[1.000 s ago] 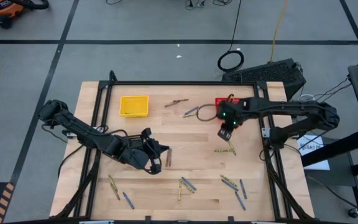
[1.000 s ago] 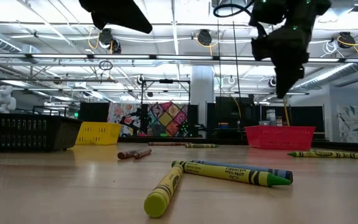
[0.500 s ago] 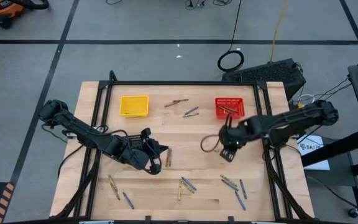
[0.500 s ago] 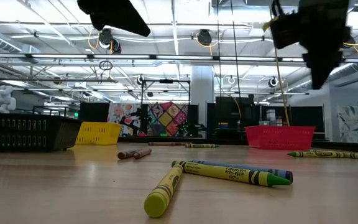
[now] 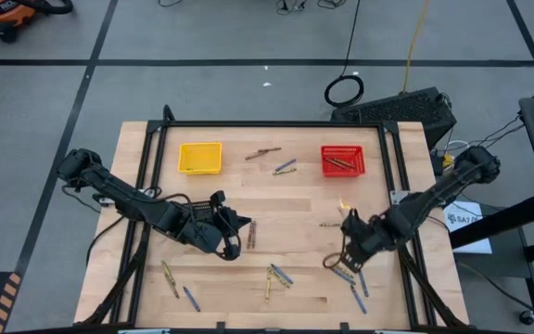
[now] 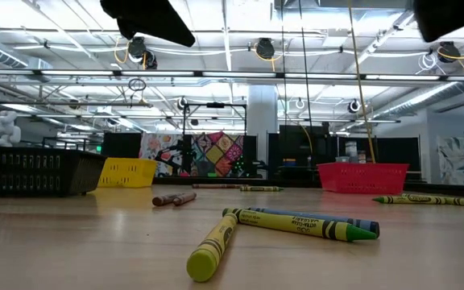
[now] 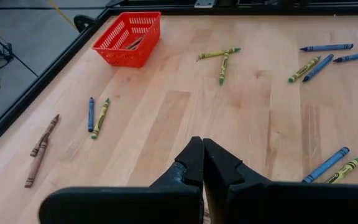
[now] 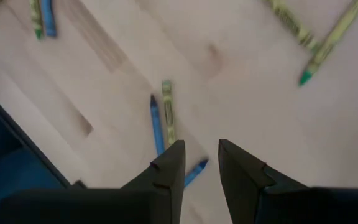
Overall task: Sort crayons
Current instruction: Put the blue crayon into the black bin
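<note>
A pale wooden table [image 5: 295, 209] with visible grain and plank seams was seen. Nearest in the low view, paper-wrapped crayons [image 6: 296, 223], thin round sticks in yellow, green and blue, lay crossed on the boards; printing on their wrappers could not be read. More crayons were scattered singly and in small clusters across the near half of the table, and a few lay near its far edge between the baskets. The right pincer [image 5: 349, 252] was held above a cluster near the right front, its dark blunt fingers [image 8: 166, 171] parted with nothing between them. The left pincer [image 5: 233, 243] was held left of centre, its fingers pressed together, empty. Farther back stood a red mesh basket [image 5: 342, 160], brown-red crayons inside, and a yellow mesh basket [image 5: 200, 157].
</note>
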